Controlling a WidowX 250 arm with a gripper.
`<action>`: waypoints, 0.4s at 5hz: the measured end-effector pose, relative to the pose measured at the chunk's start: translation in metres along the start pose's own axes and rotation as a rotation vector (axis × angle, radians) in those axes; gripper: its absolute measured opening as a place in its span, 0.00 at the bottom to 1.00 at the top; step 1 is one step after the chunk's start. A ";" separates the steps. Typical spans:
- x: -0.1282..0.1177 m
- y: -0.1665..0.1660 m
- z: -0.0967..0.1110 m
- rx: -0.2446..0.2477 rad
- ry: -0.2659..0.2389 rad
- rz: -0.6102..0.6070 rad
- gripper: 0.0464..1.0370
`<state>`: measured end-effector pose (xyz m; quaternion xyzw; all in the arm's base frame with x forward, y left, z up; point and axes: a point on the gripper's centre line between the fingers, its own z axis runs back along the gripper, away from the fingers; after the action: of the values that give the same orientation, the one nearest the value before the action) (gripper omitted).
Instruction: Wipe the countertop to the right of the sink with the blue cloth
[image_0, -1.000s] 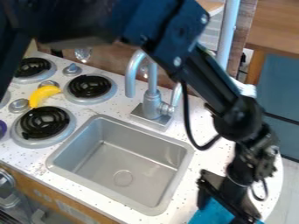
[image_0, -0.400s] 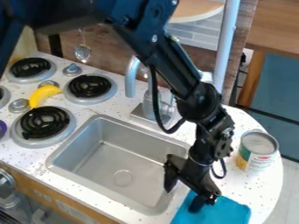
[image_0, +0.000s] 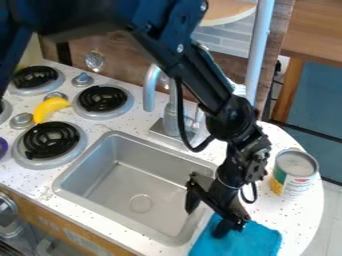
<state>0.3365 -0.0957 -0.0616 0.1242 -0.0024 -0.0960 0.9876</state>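
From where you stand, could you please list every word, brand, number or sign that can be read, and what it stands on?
No text can be read for certain.
Tin can: label print too small to read.
Wooden front below the counter: pale markings, too blurred to make out.

Cloth (image_0: 248, 242) before can (image_0: 294, 172), beside sink (image_0: 127, 181)

Blue cloth (image_0: 259, 241) cut off below, purple object (image_0: 3, 147) at left; faucet (image_0: 151, 92) partly hidden
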 end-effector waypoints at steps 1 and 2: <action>0.009 0.015 -0.003 0.026 0.000 0.025 0.96; 0.018 0.028 -0.005 0.045 -0.001 0.062 0.96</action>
<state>0.3596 -0.0713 -0.0596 0.1462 -0.0088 -0.0652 0.9871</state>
